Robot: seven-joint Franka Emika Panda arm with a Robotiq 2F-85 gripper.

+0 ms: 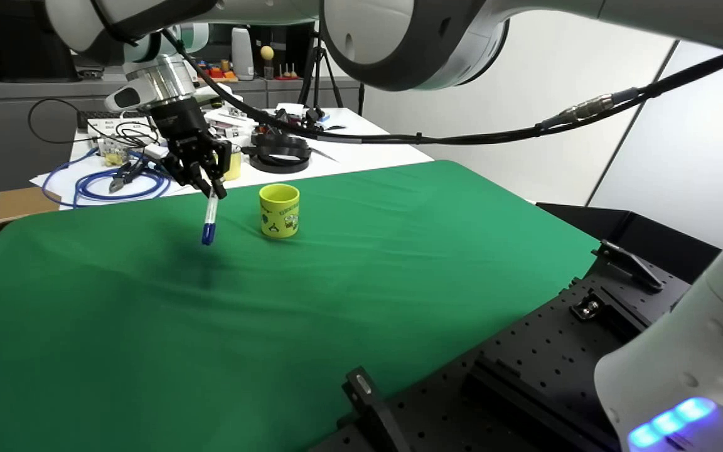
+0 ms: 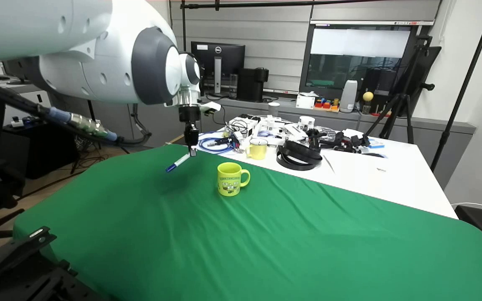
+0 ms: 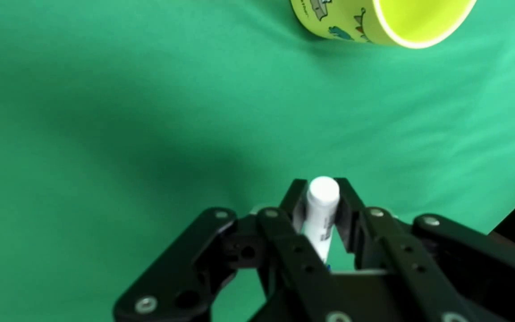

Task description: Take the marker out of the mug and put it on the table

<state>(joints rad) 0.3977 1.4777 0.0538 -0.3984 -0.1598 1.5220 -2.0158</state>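
Observation:
My gripper (image 1: 213, 188) is shut on the white end of the marker (image 1: 210, 216), left of the mug in both exterior views. The marker has a white body and a blue end. It hangs tilted, blue end down, apart from the green table cloth (image 1: 361, 301). In an exterior view the gripper (image 2: 193, 152) holds the marker (image 2: 178, 163) slanting down to the left. The yellow-green mug (image 2: 229, 179) stands upright on the cloth (image 2: 308, 234). In the wrist view the marker (image 3: 321, 221) sits between the fingertips (image 3: 322, 197); the mug (image 3: 351, 24) is cut by the top edge.
A white desk (image 2: 391, 175) adjoins the cloth's far edge. It bears a second yellow mug (image 2: 257, 149), black rolls (image 2: 298, 155), a coiled blue cable (image 1: 120, 188) and other clutter. A black perforated plate (image 1: 524, 358) lies by the robot base.

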